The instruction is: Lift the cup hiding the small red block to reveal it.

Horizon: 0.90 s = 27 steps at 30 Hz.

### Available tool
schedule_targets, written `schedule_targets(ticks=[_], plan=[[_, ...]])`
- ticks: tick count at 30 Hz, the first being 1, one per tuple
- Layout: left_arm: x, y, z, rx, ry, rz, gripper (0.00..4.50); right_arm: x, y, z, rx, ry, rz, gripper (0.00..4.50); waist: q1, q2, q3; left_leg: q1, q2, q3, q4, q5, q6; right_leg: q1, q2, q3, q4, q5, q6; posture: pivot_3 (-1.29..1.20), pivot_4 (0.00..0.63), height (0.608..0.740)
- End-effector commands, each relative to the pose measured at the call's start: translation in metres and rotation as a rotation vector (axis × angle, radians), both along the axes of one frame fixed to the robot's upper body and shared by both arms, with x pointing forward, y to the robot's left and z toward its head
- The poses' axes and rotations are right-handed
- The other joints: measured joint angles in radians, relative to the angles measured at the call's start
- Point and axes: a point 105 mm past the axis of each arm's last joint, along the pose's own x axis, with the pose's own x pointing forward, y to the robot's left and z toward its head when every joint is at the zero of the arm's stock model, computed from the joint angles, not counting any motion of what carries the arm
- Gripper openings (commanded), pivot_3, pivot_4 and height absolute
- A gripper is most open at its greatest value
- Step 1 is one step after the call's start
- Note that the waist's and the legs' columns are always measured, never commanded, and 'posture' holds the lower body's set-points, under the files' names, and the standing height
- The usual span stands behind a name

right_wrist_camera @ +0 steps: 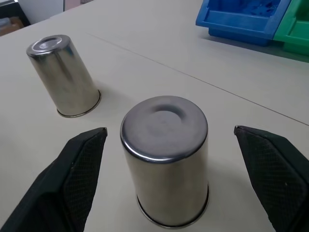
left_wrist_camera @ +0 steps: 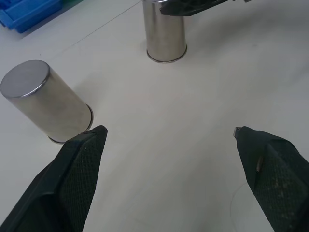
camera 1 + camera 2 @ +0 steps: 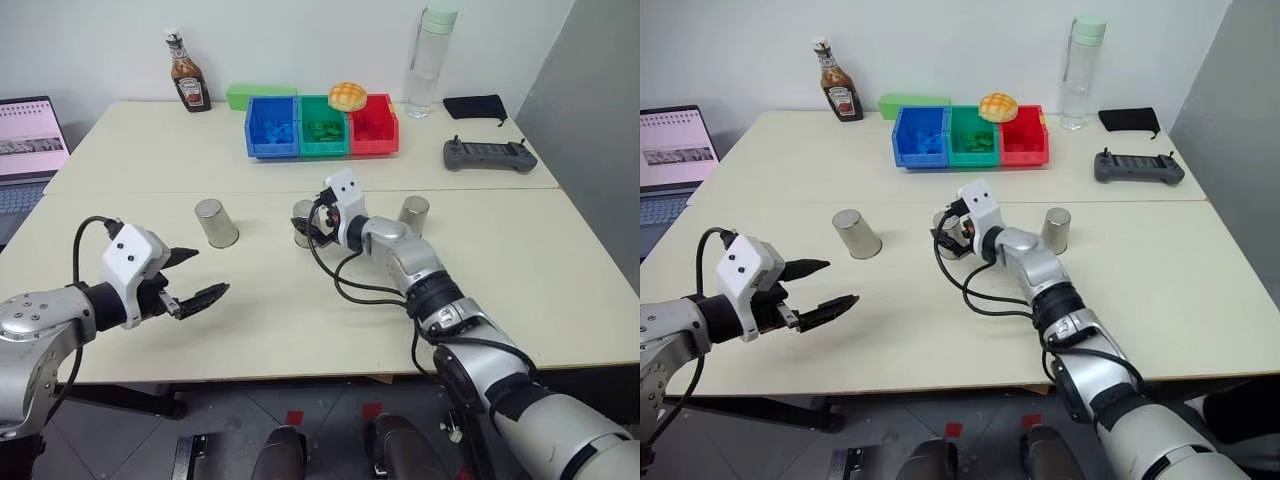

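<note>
While the right gripper (image 3: 308, 222) reaches the middle cup (image 1: 165, 159), nearer than the blue bin (image 3: 272, 127), the left gripper (image 3: 196, 276) hovers spread apart. In the right wrist view, the cup stands inverted between parted fingers (image 1: 72, 179), untouched.

At the table's (image 3: 150, 150) far edge we see a sauce bottle (image 3: 187, 84), a green box (image 3: 260, 96), and blue (image 3: 272, 128), green (image 3: 323, 128) and red (image 3: 373, 126) bins with a bun (image 3: 347, 95) on top. Farther right we find a clear water bottle (image 3: 430, 62), a black pouch (image 3: 474, 106) and a grey controller (image 3: 489, 154); a laptop (image 3: 30, 150) sits far left.
</note>
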Motion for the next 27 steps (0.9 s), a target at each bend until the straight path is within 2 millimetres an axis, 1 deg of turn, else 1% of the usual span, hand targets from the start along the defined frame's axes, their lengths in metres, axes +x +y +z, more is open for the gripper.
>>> schedule_targets(ticks=[1, 3, 7, 11, 12, 16, 20, 22, 24, 25, 27], plan=[[-0.008, -0.012, 0.008, -0.011, 0.008, -0.077, 4.48, 0.001, 0.011, 0.013, 0.018, -0.043, 0.032, 4.5, -0.001, 0.0, 0.0, 0.0, 0.0, 0.0, 0.0, 0.0, 0.0, 0.0, 0.0, 0.0, 0.0, 0.0, 0.0, 0.0, 0.15, 0.74], [-0.01, -0.015, 0.007, -0.016, 0.028, -0.094, 4.48, 0.001, 0.013, 0.012, 0.018, -0.041, 0.034, 4.5, -0.002, 0.0, 0.0, 0.0, 0.0, 0.0, 0.0, 0.0, 0.0, 0.0, 0.0, 0.0, 0.0, 0.0, 0.0, 0.0, 0.15, 0.74], [-0.011, -0.016, 0.004, -0.009, 0.05, -0.113, 4.5, 0.001, 0.018, 0.013, 0.02, -0.04, 0.037, 3.75, -0.002, 0.0, 0.0, 0.0, 0.0, 0.0, 0.0, 0.0, 0.0, 0.0, 0.0, 0.0, 0.0, 0.0, 0.0, 0.0, 0.15, 0.74], [-0.01, -0.017, 0.003, -0.006, 0.057, -0.114, 4.5, 0.001, 0.022, 0.016, 0.026, -0.046, 0.04, 2.67, -0.002, 0.0, 0.0, 0.0, 0.0, 0.0, 0.0, 0.0, 0.0, 0.0, 0.0, 0.0, 0.0, 0.0, 0.0, 0.0, 0.15, 0.74], [-0.01, -0.017, 0.002, -0.006, 0.058, -0.114, 4.5, 0.001, 0.022, 0.017, 0.029, -0.049, 0.042, 2.54, -0.002, 0.0, 0.0, 0.0, 0.0, 0.0, 0.0, 0.0, 0.0, 0.0, 0.0, 0.0, 0.0, 0.0, 0.0, 0.0, 0.15, 0.74], [-0.01, -0.017, 0.0, -0.003, 0.064, -0.114, 4.5, 0.001, 0.023, 0.024, 0.041, -0.078, 0.045, 2.52, -0.002, 0.0, 0.0, 0.0, 0.0, 0.0, -0.001, 0.0, 0.0, 0.0, 0.0, 0.0, 0.0, 0.0, 0.0, 0.0, 0.15, 0.74], [-0.01, -0.018, 0.0, -0.004, 0.067, -0.116, 4.5, 0.004, 0.019, 0.048, 0.074, -0.166, 0.026, 2.52, -0.002, 0.0, 0.0, 0.0, 0.0, 0.0, -0.001, 0.0, 0.0, 0.0, 0.0, 0.0, 0.0, 0.0, 0.0, 0.0, 0.15, 0.74], [-0.01, -0.02, 0.0, -0.006, 0.067, -0.12, 4.5, 0.006, 0.008, 0.069, 0.096, -0.224, 0.003, 2.52, -0.002, 0.001, 0.0, 0.0, 0.0, 0.0, -0.001, 0.0, 0.0, 0.0, 0.0, 0.0, 0.0, 0.0, 0.0, 0.0, 0.15, 0.74], [-0.01, -0.021, 0.0, -0.009, 0.068, -0.123, 4.5, 0.006, -0.001, 0.079, 0.096, -0.257, -0.01, 2.52, -0.001, 0.001, 0.0, -0.002, 0.0, -0.001, 0.0, 0.0, 0.0, -0.001, 0.0, 0.0, 0.0, 0.0, 0.0, 0.0, 0.15, 0.74], [-0.011, -0.021, 0.0, -0.01, 0.068, -0.123, 4.5, 0.006, -0.01, 0.079, 0.081, -0.263, -0.029, 2.52, 0.0, 0.001, 0.0, -0.002, 0.0, -0.001, 0.0, 0.0, 0.0, -0.001, 0.0, -0.001, 0.0, 0.0, 0.0, 0.0, 0.15, 0.74], [-0.011, -0.021, 0.0, -0.014, 0.07, -0.122, 4.5, 0.006, -0.032, 0.071, -0.019, -0.306, -0.072, 2.52, 0.002, 0.0, 0.0, -0.002, 0.0, -0.001, 0.0, 0.0, 0.0, -0.002, 0.0, -0.001, 0.0, 0.0, 0.0, 0.0, 0.15, 0.74]])
